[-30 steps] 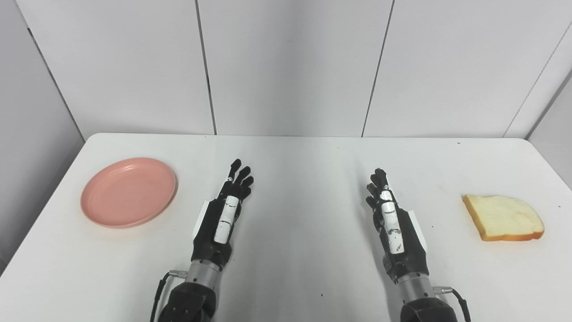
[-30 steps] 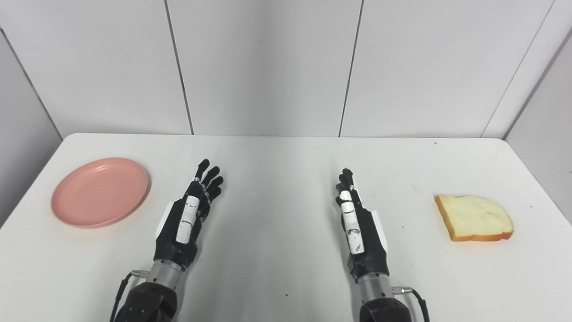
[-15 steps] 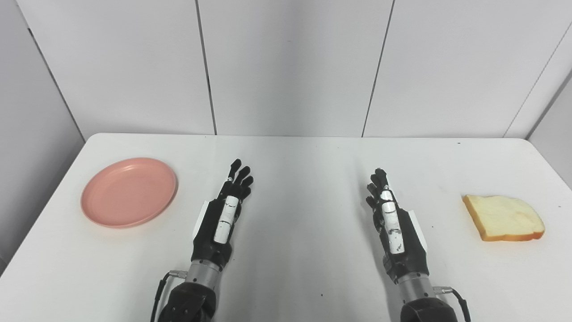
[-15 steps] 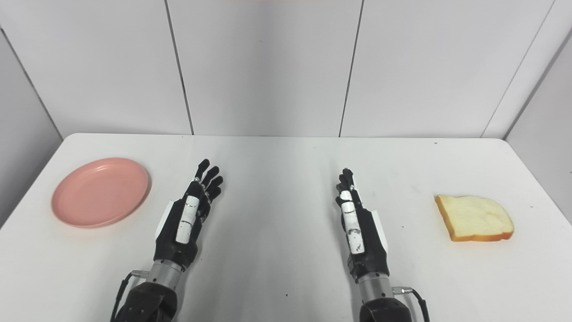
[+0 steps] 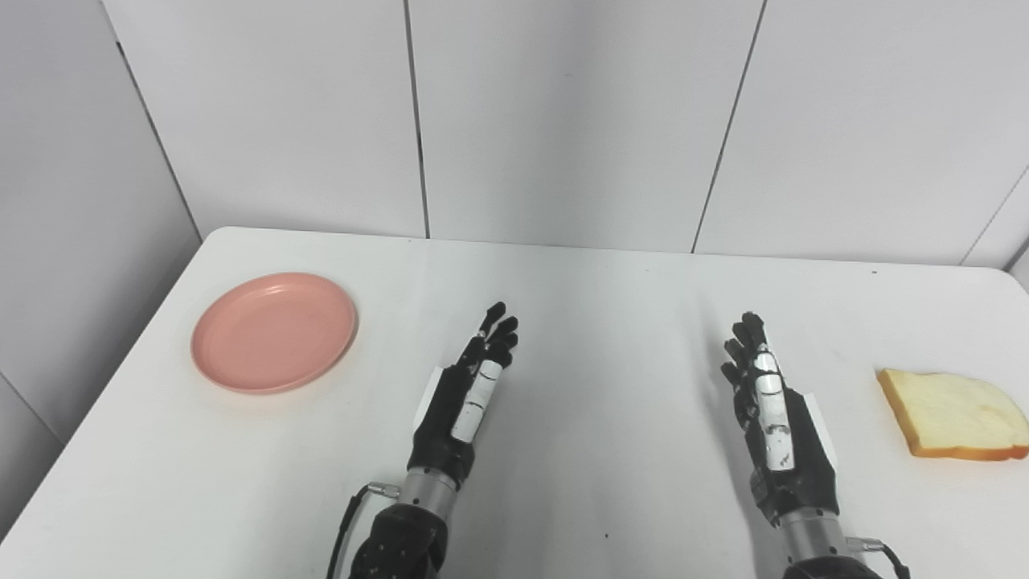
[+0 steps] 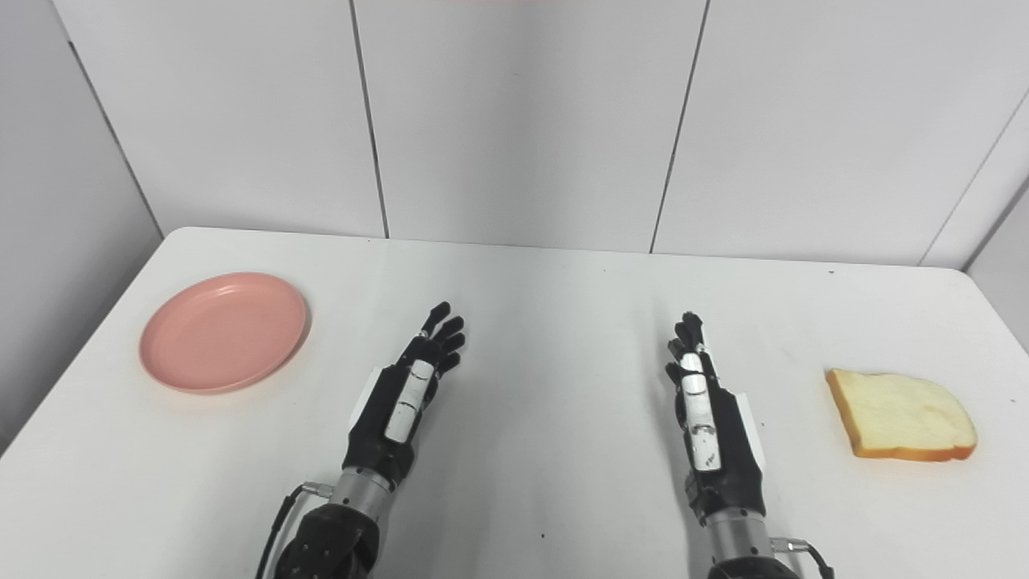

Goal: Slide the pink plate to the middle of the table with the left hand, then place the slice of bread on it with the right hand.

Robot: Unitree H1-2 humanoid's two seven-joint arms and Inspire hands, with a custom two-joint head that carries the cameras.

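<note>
Both your hands, left hand (image 6: 402,398) and right hand (image 6: 707,418), lay spread and empty; round pink plastic plate (image 6: 223,330) sat far left, golden-crusted white bread slice (image 6: 900,416) far right.

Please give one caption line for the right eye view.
Open hands, left and right, over table; plate far left, bread far right.

table (image 6: 547,265): white, rounded far corners (a few dark specks) | wall (image 6: 514,112): pale grey panels, thin vertical seams
</note>
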